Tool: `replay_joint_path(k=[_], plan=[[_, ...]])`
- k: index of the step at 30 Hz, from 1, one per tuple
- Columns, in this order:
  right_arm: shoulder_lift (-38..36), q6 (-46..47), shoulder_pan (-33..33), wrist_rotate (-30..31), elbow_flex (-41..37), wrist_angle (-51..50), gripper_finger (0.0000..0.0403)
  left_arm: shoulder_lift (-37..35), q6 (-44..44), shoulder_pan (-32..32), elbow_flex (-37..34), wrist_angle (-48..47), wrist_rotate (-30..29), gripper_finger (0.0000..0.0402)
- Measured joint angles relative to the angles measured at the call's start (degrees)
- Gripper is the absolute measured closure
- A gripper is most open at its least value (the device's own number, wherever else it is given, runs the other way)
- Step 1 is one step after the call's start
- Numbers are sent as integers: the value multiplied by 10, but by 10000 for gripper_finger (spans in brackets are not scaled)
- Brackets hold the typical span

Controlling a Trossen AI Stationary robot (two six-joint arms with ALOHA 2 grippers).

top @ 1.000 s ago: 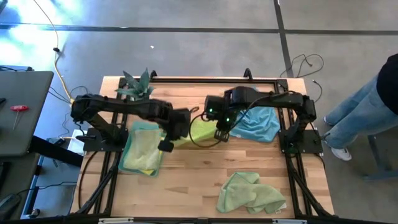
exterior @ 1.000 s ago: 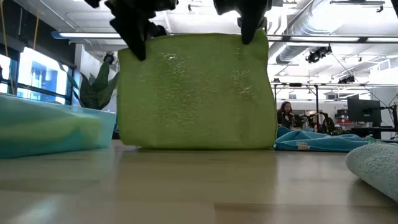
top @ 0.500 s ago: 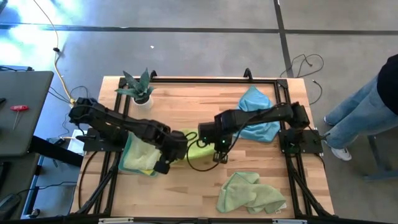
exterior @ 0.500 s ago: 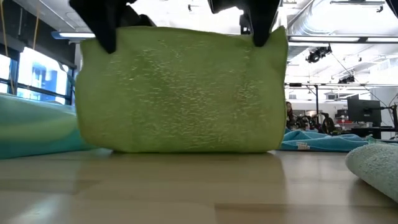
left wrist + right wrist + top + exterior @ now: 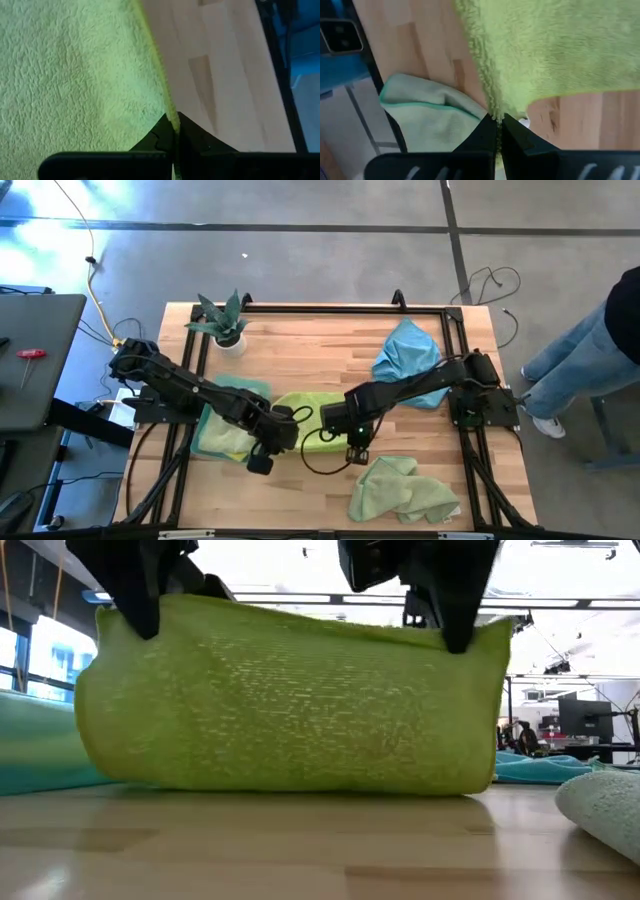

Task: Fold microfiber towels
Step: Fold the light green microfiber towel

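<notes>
Two arms meet at the centre of the tabletop (image 5: 300, 340), holding the yellow-green towel (image 5: 310, 408) by its upper corners, lower fold dragging on the wood. Left gripper (image 5: 262, 461) and right gripper (image 5: 357, 451) each have jaws pinched tight on a corner. The cloth looks light, limp and grippy; corners and hems seem the best holds.
</notes>
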Motion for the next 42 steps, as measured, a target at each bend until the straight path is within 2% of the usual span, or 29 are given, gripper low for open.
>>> replay_joint_path(k=[6,13,19,28,32,38,42], plan=[[-1,-48,16,-60,-46,52,403,16,-21,-2,-2,18,30,401],[-4,-113,3,-44,-49,45,403,44,-26,7,-2,22,24,401],[-4,-187,-23,14,-49,21,403,43,-7,33,-2,-4,-55,401],[-4,-276,-97,10,-50,53,403,45,27,89,-2,-31,-62,401],[-4,-292,-131,10,-50,53,403,45,41,108,-7,-37,-62,401],[-4,-307,-160,12,-50,59,403,45,41,130,-52,-31,-60,401],[6,-308,-170,8,-50,65,403,45,58,138,-58,1,-60,401]])
